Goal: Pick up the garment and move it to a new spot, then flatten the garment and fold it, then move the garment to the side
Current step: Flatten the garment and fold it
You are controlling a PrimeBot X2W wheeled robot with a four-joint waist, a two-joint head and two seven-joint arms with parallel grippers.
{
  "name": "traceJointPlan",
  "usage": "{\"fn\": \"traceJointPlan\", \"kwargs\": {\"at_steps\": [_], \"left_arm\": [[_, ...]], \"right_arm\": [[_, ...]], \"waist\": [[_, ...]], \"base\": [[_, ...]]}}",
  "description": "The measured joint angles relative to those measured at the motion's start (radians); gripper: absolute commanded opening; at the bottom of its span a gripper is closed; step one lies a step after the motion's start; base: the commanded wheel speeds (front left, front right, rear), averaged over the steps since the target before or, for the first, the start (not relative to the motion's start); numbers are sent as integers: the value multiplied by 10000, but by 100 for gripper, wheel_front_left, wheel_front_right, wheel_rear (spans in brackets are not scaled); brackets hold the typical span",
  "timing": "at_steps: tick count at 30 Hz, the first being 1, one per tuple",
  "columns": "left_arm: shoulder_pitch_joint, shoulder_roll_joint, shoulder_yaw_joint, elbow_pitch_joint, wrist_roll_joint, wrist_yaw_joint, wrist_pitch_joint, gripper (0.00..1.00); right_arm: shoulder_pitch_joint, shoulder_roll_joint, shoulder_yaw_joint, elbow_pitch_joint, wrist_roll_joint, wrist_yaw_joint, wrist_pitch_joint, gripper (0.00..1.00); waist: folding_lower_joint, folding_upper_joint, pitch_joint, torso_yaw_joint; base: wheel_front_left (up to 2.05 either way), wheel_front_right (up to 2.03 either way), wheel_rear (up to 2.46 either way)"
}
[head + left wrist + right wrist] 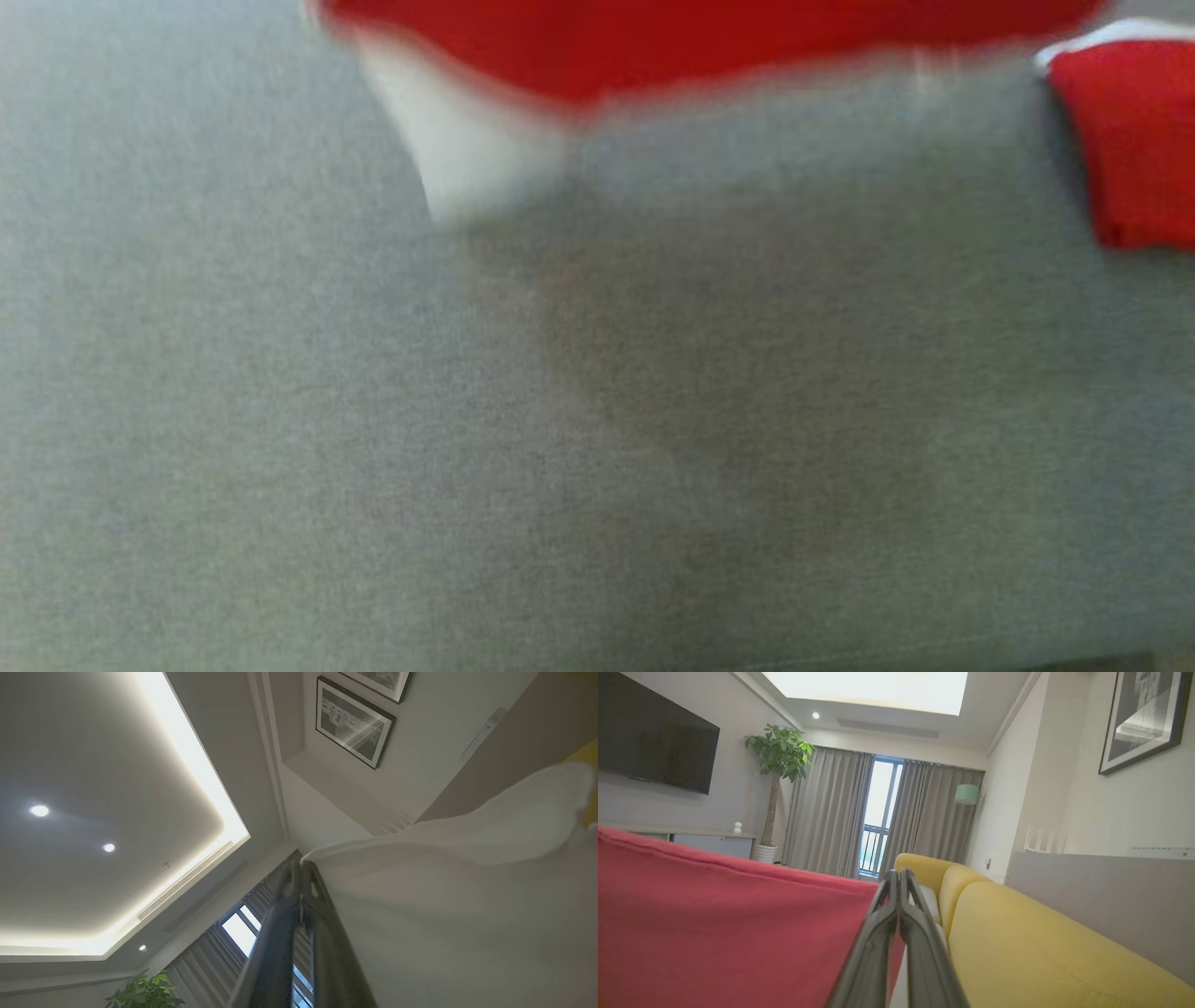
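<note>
Garment (691, 47) — soft red cloth with a white panel — runs crosswise over the grey woven surface (373, 467); left claw (301, 868) pinches its white part, right claw (899, 875) its red.

We are looking at a yellow sofa (1017, 933) running along the wall under a framed picture (1143, 714). Grey curtains (831, 812) are hanging on either side of a bright window (878, 816) beyond the sofa. A potted plant (777, 756) is standing beside the curtains, next to a low cabinet (712, 843), and a dark television (649, 751) is hanging above the cabinet. Recessed spotlights (39, 810) are glowing in the ceiling.
</note>
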Motion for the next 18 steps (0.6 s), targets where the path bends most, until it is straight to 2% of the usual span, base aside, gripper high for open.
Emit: {"fn": "traceJointPlan", "kwargs": {"at_steps": [3, 9, 13, 16, 18], "left_arm": [[-849, -316, -21, 318, 276, 385, -215, 0], [-799, -470, -224, -86, 102, 395, -244, 0], [120, -276, -178, -619, -364, 428, -244, 0], [1834, -98, -155, -1404, -780, 579, -242, 0], [2348, -52, -151, -1659, -899, 591, -242, 0]], "right_arm": [[-675, 268, -188, 508, -510, 0, -274, 0], [-820, 343, -146, 828, -1009, 0, -405, 0], [-626, 343, -46, 859, -1045, 0, -407, 0], [254, 343, -119, 828, -1043, 0, -405, 0], [591, 353, -203, 794, -1039, 0, -405, 0]], "waist": [[0, 0, 528, 74], [-2, 0, 1265, 309], [-3, 0, 1657, 477], [-1, 0, 1831, 675], [-1, 0, 1804, 710]], "base": [[0, 0, 0], [0, 0, 0], [0, 0, 0], [0, 0, 0], [0, 0, 0]]}}
